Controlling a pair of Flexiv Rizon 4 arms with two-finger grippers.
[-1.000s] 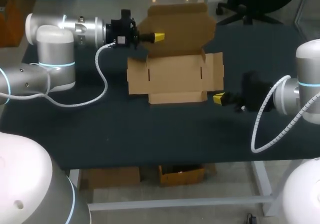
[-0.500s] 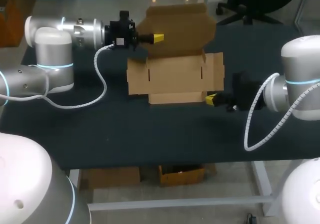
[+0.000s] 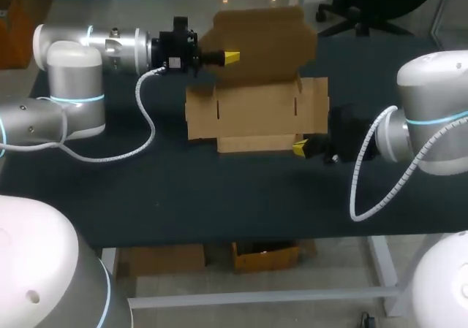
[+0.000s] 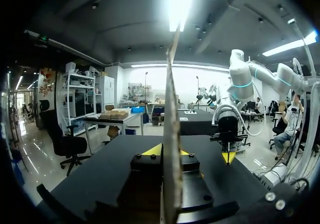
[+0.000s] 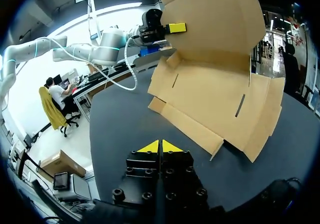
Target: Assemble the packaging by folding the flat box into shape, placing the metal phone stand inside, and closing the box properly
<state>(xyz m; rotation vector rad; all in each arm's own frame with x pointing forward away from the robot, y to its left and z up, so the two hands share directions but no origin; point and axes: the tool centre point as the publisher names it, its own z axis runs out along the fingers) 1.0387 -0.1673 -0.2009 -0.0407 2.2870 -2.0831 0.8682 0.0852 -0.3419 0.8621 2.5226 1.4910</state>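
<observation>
— Where is the box?

— The box [image 3: 256, 112] lies on the table [image 3: 183, 189], toward the far middle. Its base and side flaps are spread flat, slots showing. The lid [image 3: 263, 39] stands upright along the far edge.

— What keeps the lid up?

— The left gripper [image 3: 230, 55], which comes in level from the left side. In its wrist view the lid runs edge-on between the fingers [image 4: 152, 150], with one yellow tip against each face. The jaws are pinching the lid near its left end.

— And the right arm?

— The right gripper [image 3: 300, 148] sits low over the table at the box's near right corner, pointing left. In its wrist view the two yellow tips [image 5: 150, 146] are pressed together with nothing between them. The box's near flap lies just ahead of them, and a strip of table shows in between.

— Is anything inside the box?

— Only bare cardboard shows on the base.
</observation>
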